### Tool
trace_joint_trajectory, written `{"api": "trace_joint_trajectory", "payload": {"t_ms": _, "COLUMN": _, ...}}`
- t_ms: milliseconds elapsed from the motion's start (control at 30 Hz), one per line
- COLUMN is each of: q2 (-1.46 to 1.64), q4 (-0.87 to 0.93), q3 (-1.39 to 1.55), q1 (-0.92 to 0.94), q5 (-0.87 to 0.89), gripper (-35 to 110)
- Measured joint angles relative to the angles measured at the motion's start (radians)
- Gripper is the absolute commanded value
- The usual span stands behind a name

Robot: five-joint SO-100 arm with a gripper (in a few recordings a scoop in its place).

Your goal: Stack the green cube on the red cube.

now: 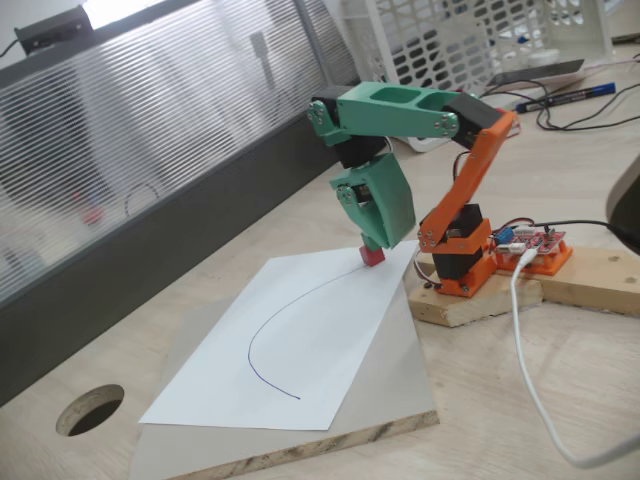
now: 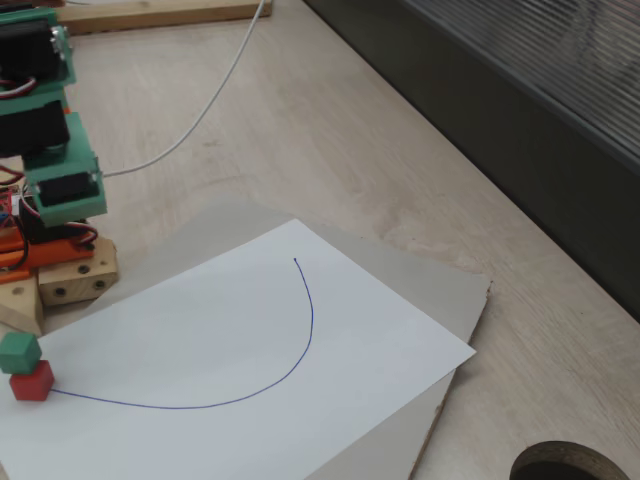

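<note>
Fixed views showed the green cube (image 2: pixel 19 352) seated on the red cube (image 2: pixel 32 381), slightly offset, at the near-robot corner of the paper (image 2: pixel 250 370); the stack looked made. Both cubes were matte and square-edged, the paper smooth. The pincer (image 1: pixel 374 243) hung directly over the red cube (image 1: pixel 373 256); its spread could not be told.

In a fixed view the arm rises from its orange base right of centre, folds over at the upper middle, and points its green tool (image 1: pixel 376 238) straight down, tips low; finger spacing unclear.
</note>
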Motion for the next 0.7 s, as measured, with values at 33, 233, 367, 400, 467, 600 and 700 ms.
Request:
{"api": "trace_joint_trajectory", "payload": {"t_ms": 33, "q2": 0.014, "q4": 0.000, "q3": 0.018, "q1": -0.026, "q5": 0.000, "gripper": 2}}
{"api": "trace_joint_trajectory", "payload": {"t_ms": 233, "q2": 0.077, "q4": 0.000, "q3": 0.109, "q1": -0.071, "q5": 0.000, "gripper": 2}}
{"api": "trace_joint_trajectory", "payload": {"t_ms": 367, "q2": 0.081, "q4": 0.000, "q3": 0.114, "q1": -0.069, "q5": 0.000, "gripper": 2}}
{"api": "trace_joint_trajectory", "payload": {"t_ms": 400, "q2": 0.081, "q4": 0.000, "q3": 0.114, "q1": -0.072, "q5": 0.000, "gripper": 2}}
{"api": "trace_joint_trajectory", "payload": {"t_ms": 467, "q2": 0.083, "q4": 0.000, "q3": 0.114, "q1": -0.080, "q5": 0.000, "gripper": 2}}
{"api": "trace_joint_trajectory", "payload": {"t_ms": 600, "q2": 0.083, "q4": 0.000, "q3": 0.114, "q1": -0.075, "q5": 0.000, "gripper": 2}}
{"api": "trace_joint_trajectory", "payload": {"t_ms": 700, "q2": 0.083, "q4": 0.000, "q3": 0.114, "q1": -0.074, "q5": 0.000, "gripper": 2}}
